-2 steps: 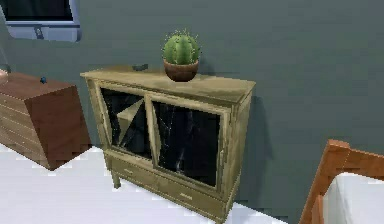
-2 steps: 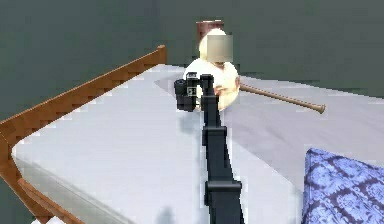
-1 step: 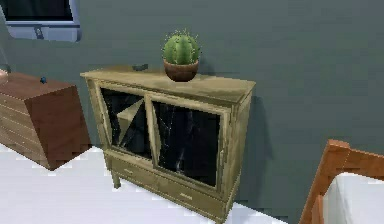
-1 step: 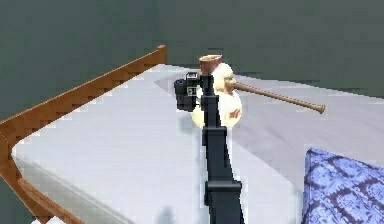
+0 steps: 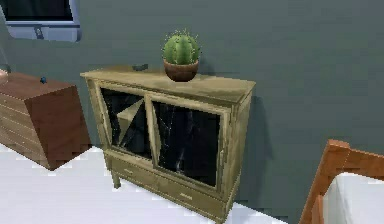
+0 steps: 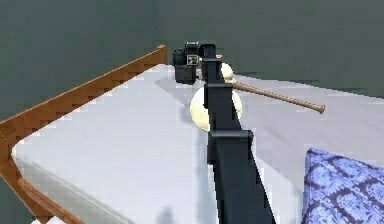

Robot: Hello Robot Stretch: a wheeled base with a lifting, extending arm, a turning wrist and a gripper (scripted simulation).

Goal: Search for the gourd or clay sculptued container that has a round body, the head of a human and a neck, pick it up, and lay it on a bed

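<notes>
**Item: pale round thing (image 6: pixel 197 110), presumably the sculpted container.** Cream-coloured blob in the arm side view. No head or neck can be made out, so its long axis cannot be told.

**Position.** Against the bed (image 6: pixel 100 140), mid-sheet and partly hidden behind the arm (image 6: pixel 235 165). It sits just below the gripper (image 6: pixel 186 66) in the picture. Whether it rests on the sheet or hangs above it cannot be told.

**Tool.** Whether the gripper holds anything cannot be told.

**Key relation.** The round thing is already over the mattress, well inside the wooden frame. Judged so, the lay-down depends on height, not reach.

**Nearby, arm side view.** A bat (image 6: pixel 285 97) lies just beyond the arm and a blue pillow (image 6: pixel 345 185) is at the lower right.

**Forward view.** A glass-door cabinet (image 5: pixel 170 130) with a cactus (image 5: pixel 181 48) on top, a dresser (image 5: pixel 35 120), and a corner of the bed frame (image 5: pixel 330 170).
</notes>
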